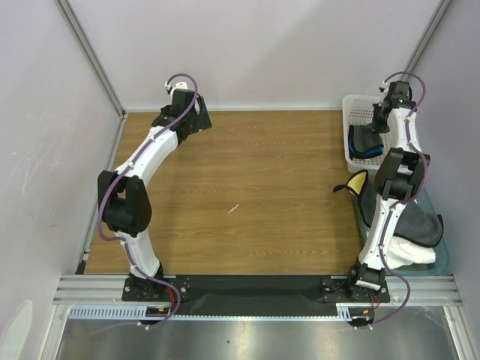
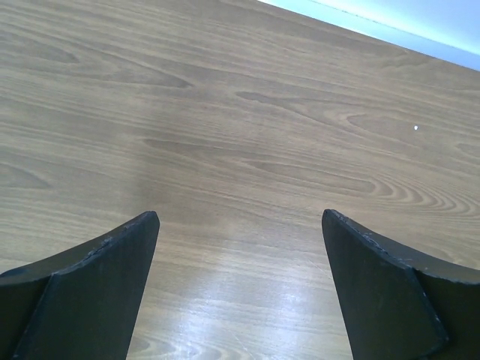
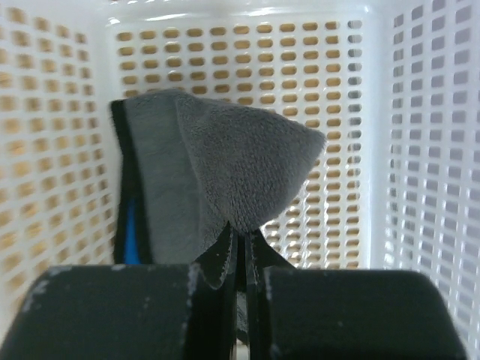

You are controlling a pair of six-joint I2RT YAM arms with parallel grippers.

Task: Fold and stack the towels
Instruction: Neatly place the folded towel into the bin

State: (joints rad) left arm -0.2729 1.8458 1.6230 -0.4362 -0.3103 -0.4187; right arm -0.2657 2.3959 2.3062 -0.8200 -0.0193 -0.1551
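My right gripper (image 3: 247, 234) is shut on a fold of the dark grey towel (image 3: 225, 157), which has a blue edge. It holds the towel up inside the white perforated basket (image 3: 420, 150). From above, that gripper (image 1: 382, 112) hangs over the basket (image 1: 351, 120) at the far right, with the grey towel (image 1: 366, 142) under it. A yellow towel (image 1: 358, 183) edged dark pokes out beside the right arm. A white towel (image 1: 416, 255) lies further forward on the right. My left gripper (image 2: 240, 214) is open over bare wood, at the back left (image 1: 180, 94).
A grey cloth (image 1: 420, 225) lies over the white towel in a pale blue bin (image 1: 442, 259) at the table's right edge. The wooden table (image 1: 255, 187) has white walls at the back and sides. A small pale speck (image 1: 234, 208) lies mid-table.
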